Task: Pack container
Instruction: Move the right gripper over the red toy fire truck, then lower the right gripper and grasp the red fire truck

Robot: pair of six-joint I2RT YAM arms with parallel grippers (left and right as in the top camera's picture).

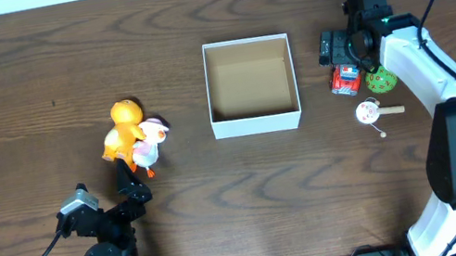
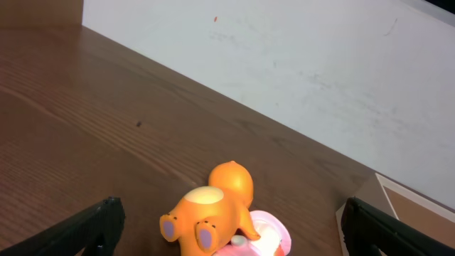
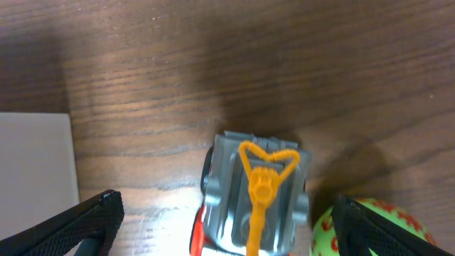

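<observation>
The container (image 1: 257, 124), a square white-walled box with a tan inside, sits mid-table with nothing in it; its corner shows in the left wrist view (image 2: 419, 203) and its wall in the right wrist view (image 3: 35, 163). An orange toy animal (image 1: 123, 129) (image 2: 213, 213) lies against a pink and white toy (image 1: 152, 141) (image 2: 266, 238) left of it. My left gripper (image 1: 128, 176) (image 2: 227, 235) is open just short of them. My right gripper (image 1: 348, 69) (image 3: 227, 227) is open above a red and grey toy truck (image 1: 345, 79) (image 3: 254, 192).
A green ball with red marks (image 1: 380, 79) (image 3: 370, 231) lies right of the truck. A small white round toy on a stick (image 1: 369, 111) lies in front of it. A pale wall (image 2: 284, 57) bounds the table's far edge.
</observation>
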